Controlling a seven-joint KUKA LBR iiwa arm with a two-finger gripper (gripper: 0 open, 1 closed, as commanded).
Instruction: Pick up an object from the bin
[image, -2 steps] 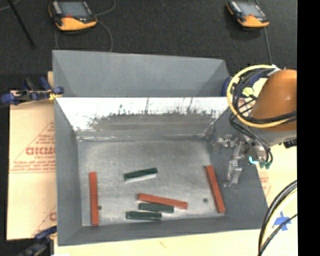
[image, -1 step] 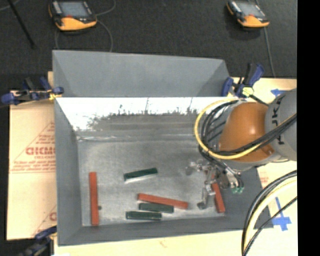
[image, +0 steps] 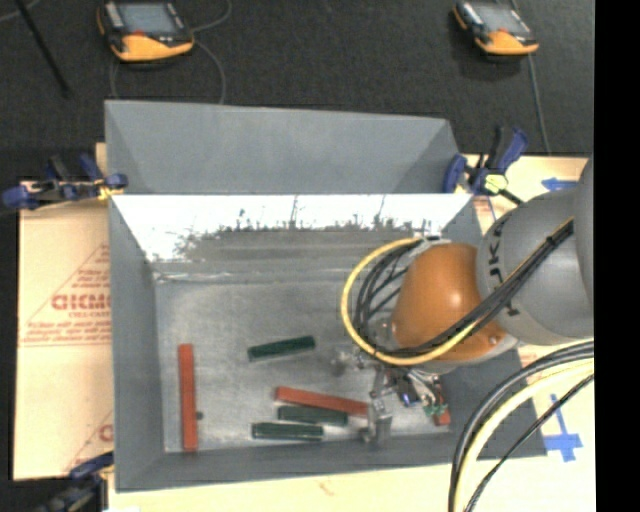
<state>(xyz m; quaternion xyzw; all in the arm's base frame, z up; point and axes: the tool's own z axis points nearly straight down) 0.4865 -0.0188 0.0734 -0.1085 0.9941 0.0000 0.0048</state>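
The red marker (image: 318, 401) lies near the bin's (image: 135, 330) front wall, long axis left-to-right. The claw (image: 378, 418) points down at its right end; how far open, I cannot tell.

a red bar (image: 320, 402) lies flat by the front wall of the bin (image: 135, 300), with a short green bar (image: 312, 415) and a front green bar (image: 288, 432) just beside it. a middle green bar (image: 281, 348) lies apart. a long orange-red bar (image: 186, 395) lies along the left side.

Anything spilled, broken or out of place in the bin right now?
Nothing stands out. The red stick at left, the dark green stick mid-bin and three sticks beside the end effector all lie flat in the bin.
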